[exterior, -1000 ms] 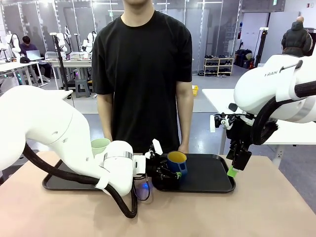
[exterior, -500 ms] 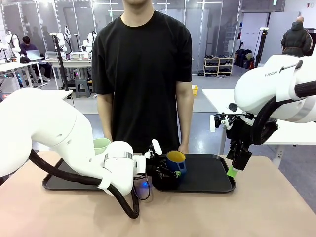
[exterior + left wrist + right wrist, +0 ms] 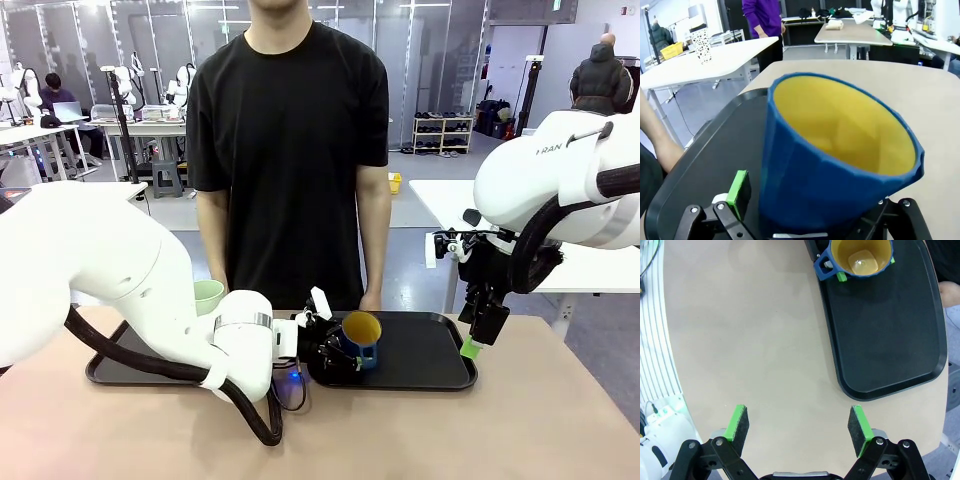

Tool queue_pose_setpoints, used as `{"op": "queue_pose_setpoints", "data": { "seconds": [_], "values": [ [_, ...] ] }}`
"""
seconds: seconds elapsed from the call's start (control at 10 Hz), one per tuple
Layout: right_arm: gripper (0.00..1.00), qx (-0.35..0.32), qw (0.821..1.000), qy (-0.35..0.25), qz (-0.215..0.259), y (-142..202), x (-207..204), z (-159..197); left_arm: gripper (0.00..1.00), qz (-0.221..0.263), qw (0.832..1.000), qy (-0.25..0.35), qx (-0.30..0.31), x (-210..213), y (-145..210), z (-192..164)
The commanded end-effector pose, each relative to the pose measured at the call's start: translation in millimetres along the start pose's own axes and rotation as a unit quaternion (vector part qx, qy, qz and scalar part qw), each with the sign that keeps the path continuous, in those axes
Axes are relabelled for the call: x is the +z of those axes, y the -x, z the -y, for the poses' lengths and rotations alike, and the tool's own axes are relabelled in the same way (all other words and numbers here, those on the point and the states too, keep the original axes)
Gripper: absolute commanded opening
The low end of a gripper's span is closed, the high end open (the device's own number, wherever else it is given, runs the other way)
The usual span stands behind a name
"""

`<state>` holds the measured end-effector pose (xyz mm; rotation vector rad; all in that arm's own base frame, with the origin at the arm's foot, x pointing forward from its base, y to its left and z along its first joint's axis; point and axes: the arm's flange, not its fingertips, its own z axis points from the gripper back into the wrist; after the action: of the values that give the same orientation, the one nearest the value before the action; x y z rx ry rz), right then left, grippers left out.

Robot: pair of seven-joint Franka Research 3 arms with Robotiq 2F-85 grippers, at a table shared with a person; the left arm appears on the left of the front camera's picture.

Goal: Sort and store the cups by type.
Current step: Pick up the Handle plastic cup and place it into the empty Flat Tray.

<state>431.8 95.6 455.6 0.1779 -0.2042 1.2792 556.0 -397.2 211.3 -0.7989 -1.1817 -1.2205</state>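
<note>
the dark blue mug [image 3: 358, 338] with its bare yellow inside sits tilted on the right black tray [image 3: 430, 362], between the spread jaws of the left gripper [image 3: 335, 350]. the mint-green tumbler [image 3: 208, 296] stands on the left tray [image 3: 110, 368]. the right gripper [image 3: 799, 430] hangs over the worktop [image 3: 750, 340], jaws spread, holding nothing.

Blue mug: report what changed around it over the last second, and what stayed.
The left claw opened and let go of the blue mug, which now tips toward the camera on the right black tray, its yellow inside showing more. The left arm shifted slightly right. The right claw, the mint tumbler and the person stayed put.
</note>
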Motion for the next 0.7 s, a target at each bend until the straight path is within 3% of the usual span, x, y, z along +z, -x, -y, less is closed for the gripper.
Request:
{"op": "queue_pose_setpoints", "data": {
  "seconds": [0.0,0.6],
  "values": [
    [1.00,-0.007,1.000,0.006,0.002,1.0,-2.0,-2.6,1.00,0.003,1.000,0.000,0.000,-0.9,-1.8,-0.4],
    [1.00,-0.007,1.000,0.006,0.002,1.0,-2.0,-2.6,1.00,0.010,1.000,0.003,0.009,0.0,-3.5,-1.6]
  ]
}}
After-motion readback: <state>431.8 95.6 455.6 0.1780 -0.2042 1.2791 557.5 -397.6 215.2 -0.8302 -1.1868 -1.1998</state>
